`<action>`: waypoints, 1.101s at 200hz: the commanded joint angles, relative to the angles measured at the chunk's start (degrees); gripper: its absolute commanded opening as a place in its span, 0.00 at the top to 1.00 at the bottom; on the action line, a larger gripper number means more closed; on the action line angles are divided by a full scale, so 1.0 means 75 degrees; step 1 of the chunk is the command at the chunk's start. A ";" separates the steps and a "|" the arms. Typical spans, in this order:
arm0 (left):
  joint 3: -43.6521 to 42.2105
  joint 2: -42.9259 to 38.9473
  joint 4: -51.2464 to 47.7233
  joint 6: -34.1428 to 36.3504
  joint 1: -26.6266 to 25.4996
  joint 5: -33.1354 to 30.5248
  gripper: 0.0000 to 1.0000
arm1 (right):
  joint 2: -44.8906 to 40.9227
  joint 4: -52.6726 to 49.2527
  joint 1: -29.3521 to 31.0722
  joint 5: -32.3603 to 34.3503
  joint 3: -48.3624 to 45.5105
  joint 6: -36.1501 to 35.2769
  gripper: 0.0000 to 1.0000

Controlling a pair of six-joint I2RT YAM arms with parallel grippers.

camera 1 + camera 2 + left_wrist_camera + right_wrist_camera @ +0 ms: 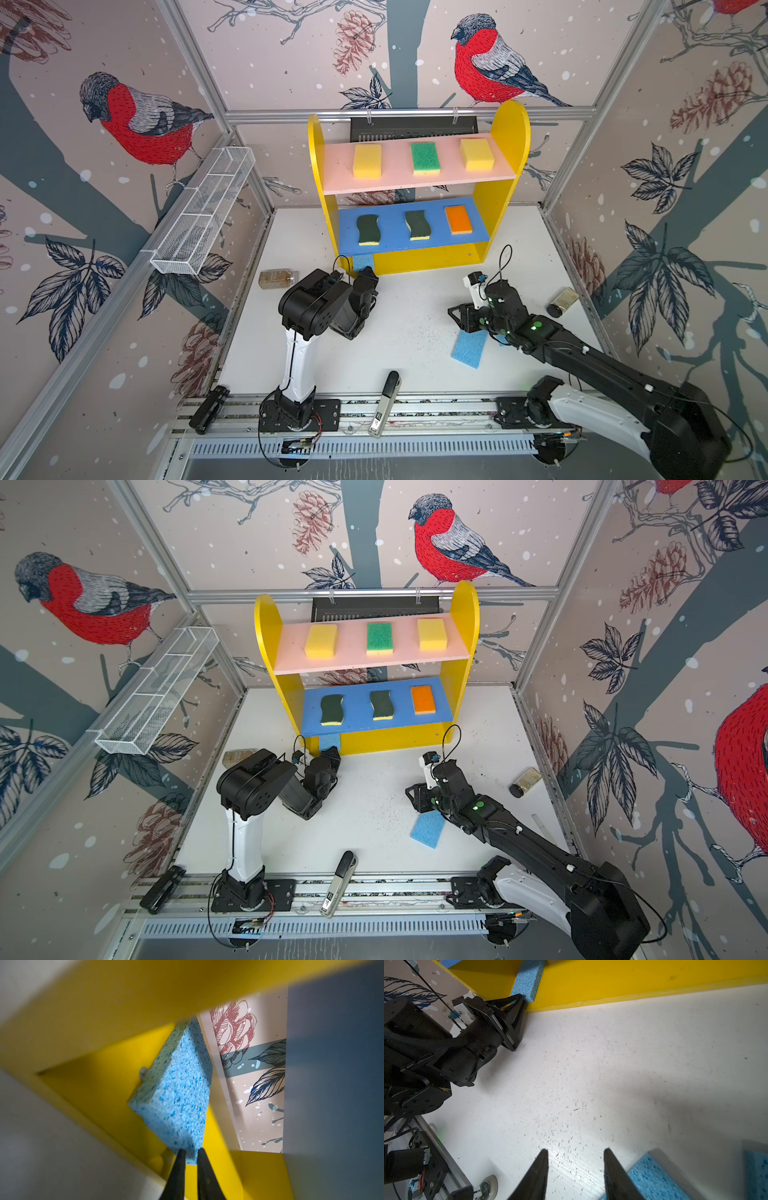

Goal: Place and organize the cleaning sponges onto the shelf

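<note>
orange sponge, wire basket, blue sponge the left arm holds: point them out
orange sponge [458,219], in a top view, middle of its orange top
wire basket [199,220], in a top view, its mesh side wall
held blue sponge [176,1088], left wrist view, its broad face

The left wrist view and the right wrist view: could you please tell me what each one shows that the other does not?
Only the left wrist view shows inside the shelf, with pinecone wallpaper seen through its open back. Only the right wrist view shows the open right pincer above the white table, a loose light blue sponge, the edge of another sponge and the left arm. Both show the left pincer shut on the held light blue sponge at the shelf's yellow base.
</note>
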 commanded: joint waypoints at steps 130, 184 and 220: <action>0.0166 0.0227 -0.0737 -0.0513 -0.0040 -0.0498 0.83 | -0.0011 0.0208 -0.0004 -0.0087 -0.0013 0.0026 0.54; 0.0291 0.0266 -0.0958 -0.0544 -0.0002 -0.0425 0.83 | -0.0017 0.0211 0.0003 -0.0099 -0.0013 0.0033 0.54; 0.0326 0.0291 -0.1096 -0.0707 -0.0001 -0.0507 0.82 | 0.0000 0.0209 -0.0001 -0.0105 -0.0004 0.0023 0.54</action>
